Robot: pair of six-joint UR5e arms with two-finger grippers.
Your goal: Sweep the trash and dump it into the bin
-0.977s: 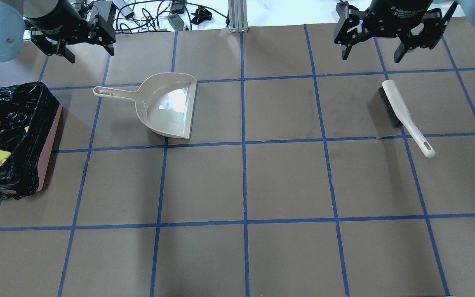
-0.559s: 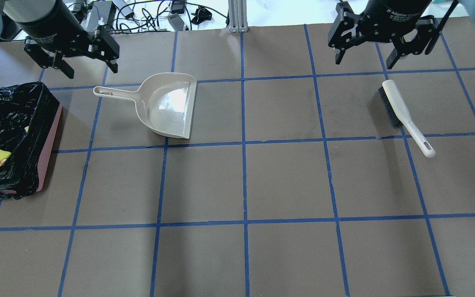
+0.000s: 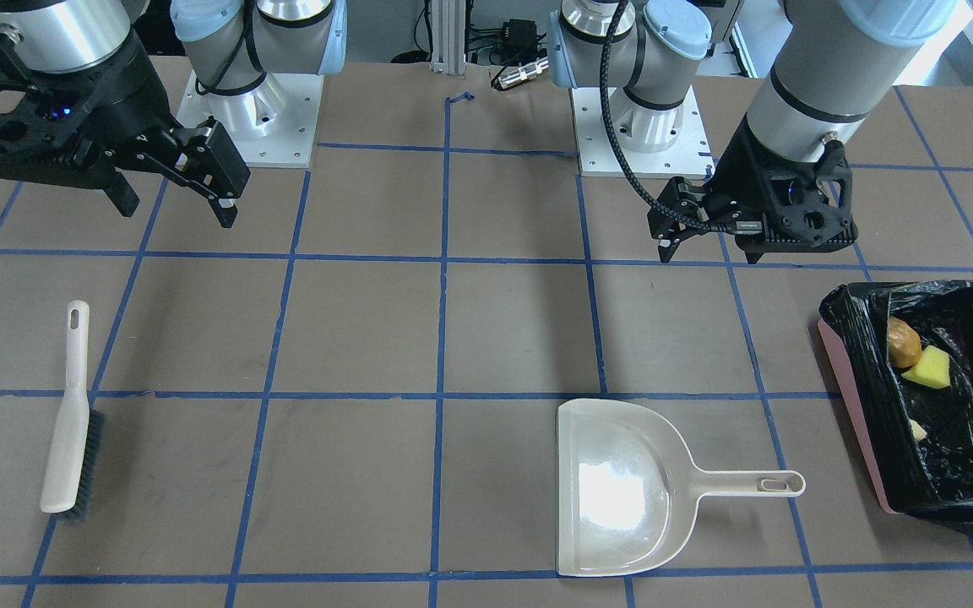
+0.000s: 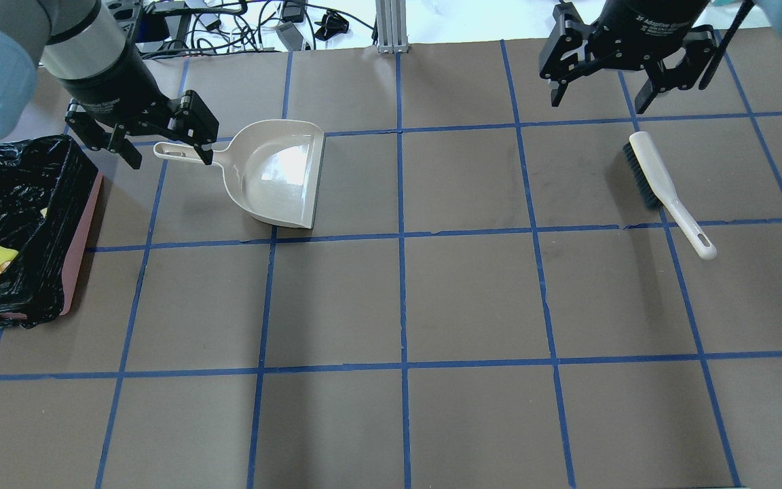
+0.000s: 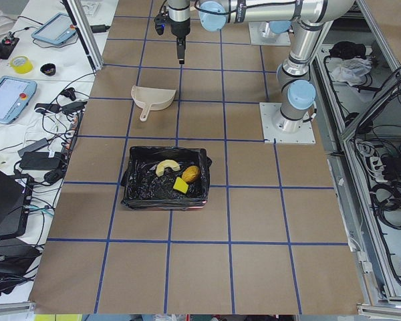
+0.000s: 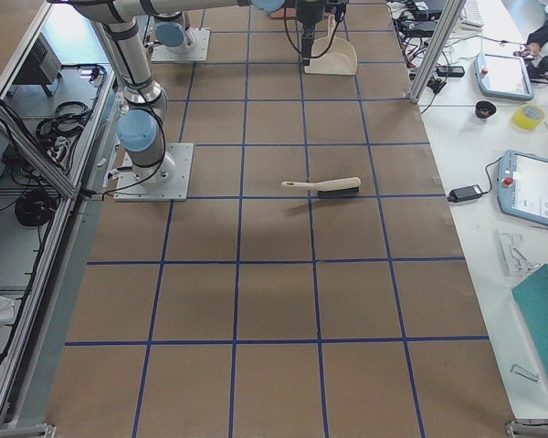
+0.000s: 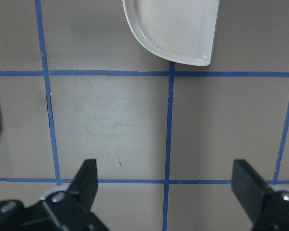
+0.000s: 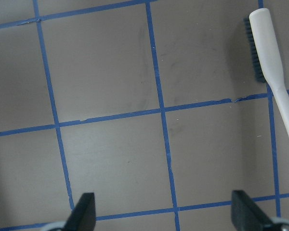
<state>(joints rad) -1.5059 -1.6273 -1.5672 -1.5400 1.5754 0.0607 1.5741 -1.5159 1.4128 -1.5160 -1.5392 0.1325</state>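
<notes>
Overhead exterior, contents of the table (image 4: 472,299).

Trash (image 5: 190,174): golden-brown lump (image 3: 902,342), yellow wedge (image 3: 927,369) and tan pastry piece (image 5: 166,167), all lying inside the bin (image 4: 82,238) at the table's 9 o'clock edge.

Dustpan (image 4: 275,173): bare, at 10 o'clock.

Brush (image 4: 662,190): on its side, at 2 o'clock.

Hazard, judged: sweeping and dumping look done. The chief risk is a low pass by the left claw (image 4: 168,155), which hangs near the dustpan handle (image 3: 748,483) and the bin's rim. It could knock the handle, or snag the loose black liner (image 4: 17,197) and spill the trash.

Left claw: jaws spread wide, released, grasping nothing, clear of the table.

Right claw (image 4: 596,105): likewise wide and empty, aloft at 1 o'clock, apart from the brush.
</notes>
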